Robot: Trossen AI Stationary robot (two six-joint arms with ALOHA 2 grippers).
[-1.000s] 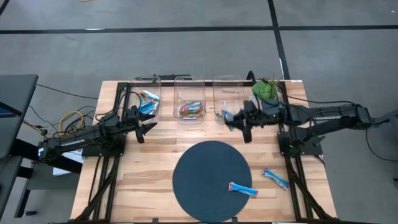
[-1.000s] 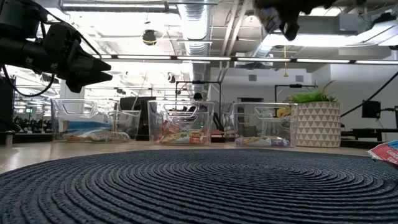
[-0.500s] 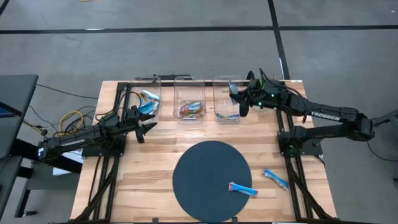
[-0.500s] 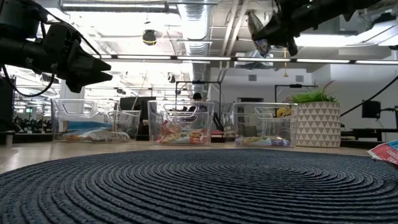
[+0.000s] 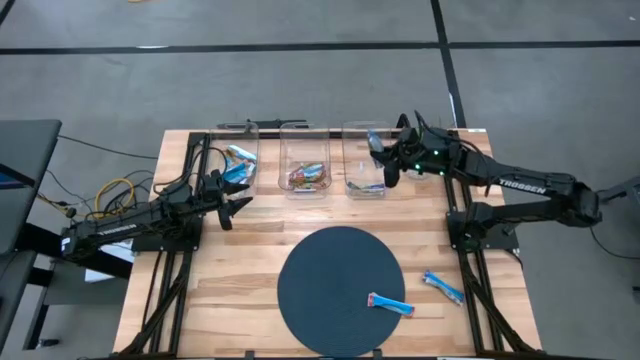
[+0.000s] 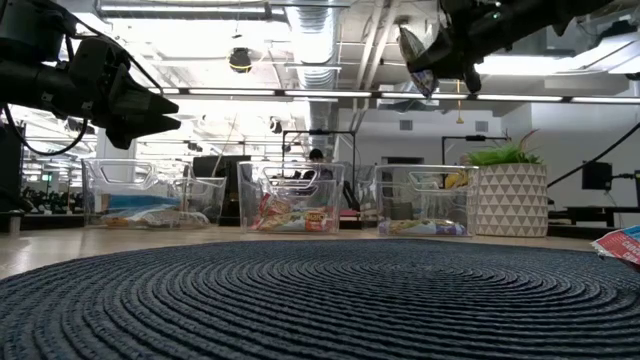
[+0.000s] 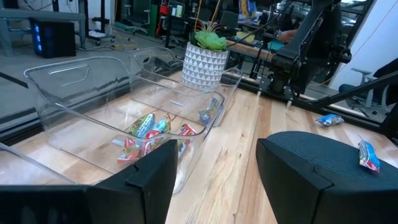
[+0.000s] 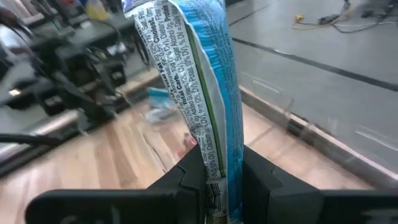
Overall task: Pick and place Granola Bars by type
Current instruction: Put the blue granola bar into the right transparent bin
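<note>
My right gripper (image 5: 388,163) hangs above the right clear bin (image 5: 366,190), shut on a bright blue granola bar (image 8: 198,74); in the low view it is high up (image 6: 436,58). My left gripper (image 5: 236,206) waits open near the left bin (image 5: 240,184), touching nothing. Blue bars (image 5: 238,160) lie in the left bin and multicoloured bars (image 7: 152,129) in the middle bin (image 5: 305,190). A few bars (image 5: 366,184) lie in the right bin. One blue bar (image 5: 390,304) rests flat on the round dark mat (image 5: 330,290); another (image 5: 442,288) lies on the wood to its right. My right gripper pinches the blue bar between its two fingers at one end of the wrapper (image 8: 215,158), with a finger (image 8: 186,180) on each flat face. The fingers come from the table's right. The bar is lifted clear above the right bin, its long free part (image 6: 421,78) sticking out beyond the fingertips.
A potted plant (image 5: 427,142) in a white patterned pot (image 6: 512,200) stands at the far right, next to the right bin. The three bins line the far edge. Bare wood (image 5: 250,270) lies left of the mat. The room behind holds desks and equipment.
My right gripper has carried the blue bar from the near side of the right bin toward the far edge, so that it now hangs over that bin, and it has turned somewhat on the way. It has stayed shut on the bar.
</note>
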